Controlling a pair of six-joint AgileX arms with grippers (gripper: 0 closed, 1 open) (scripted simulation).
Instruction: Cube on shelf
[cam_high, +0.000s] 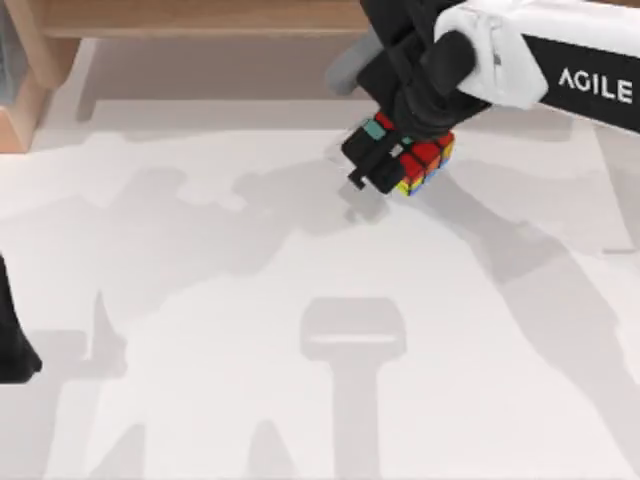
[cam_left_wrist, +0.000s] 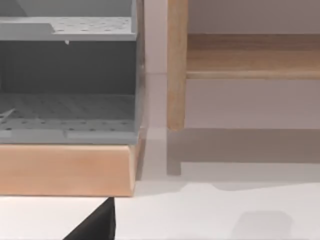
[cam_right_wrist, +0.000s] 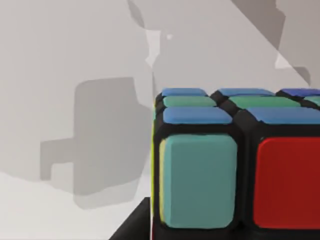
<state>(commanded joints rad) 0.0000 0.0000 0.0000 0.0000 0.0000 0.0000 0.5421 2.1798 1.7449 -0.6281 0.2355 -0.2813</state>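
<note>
Overhead, the right hand (cam_high: 395, 160) is clamped on the cube (cam_high: 425, 165), holding it above the white worktop (cam_high: 200, 350) near the back, a little right of centre and in front of the shelf (cam_high: 200, 18). Black fingers press the cube's sides, and its shadow lies on the worktop just beside it. The cube is a small block with a black grid between rounded, matte square stickers: red, yellow and teal from above (the right wrist view, very close, shows teal, red, blue and green squares, with a thin yellow edge at one side). The shelf is a long, smooth board of light-brown wood, running along the back edge of the worktop. In the left wrist view the board (cam_left_wrist: 250, 55) meets an upright wooden post (cam_left_wrist: 176, 65); beside it a grey perforated rack (cam_left_wrist: 65, 75) sits on a wooden base (cam_left_wrist: 65, 170). The left arm (cam_high: 12, 340) is parked at the left edge; I cannot tell how its hand stands.
</note>
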